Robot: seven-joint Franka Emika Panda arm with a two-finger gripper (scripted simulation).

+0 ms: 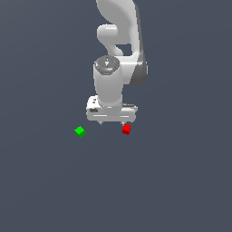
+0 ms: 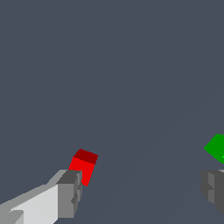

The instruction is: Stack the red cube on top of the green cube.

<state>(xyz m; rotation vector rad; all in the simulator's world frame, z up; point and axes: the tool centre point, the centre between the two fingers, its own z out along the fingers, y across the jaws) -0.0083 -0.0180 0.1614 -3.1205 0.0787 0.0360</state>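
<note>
Jaws spread wide on the gripper (image 2: pixel 142 192), empty, above the desk (image 1: pixel 181 181); red cube (image 1: pixel 126 129) by one finger, green cube (image 1: pixel 79 131) well apart

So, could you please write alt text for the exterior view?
A white robot arm's end effector hangs open above a plain dark grey floor. A red cube sits just by its tip; a green cube lies apart, toward the exterior view's left.

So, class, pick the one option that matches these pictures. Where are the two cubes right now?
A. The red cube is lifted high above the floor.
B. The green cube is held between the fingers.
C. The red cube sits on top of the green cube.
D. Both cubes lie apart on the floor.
D: the red cube and the green cube rest apart on the floor, and the open gripper holds neither.
</note>
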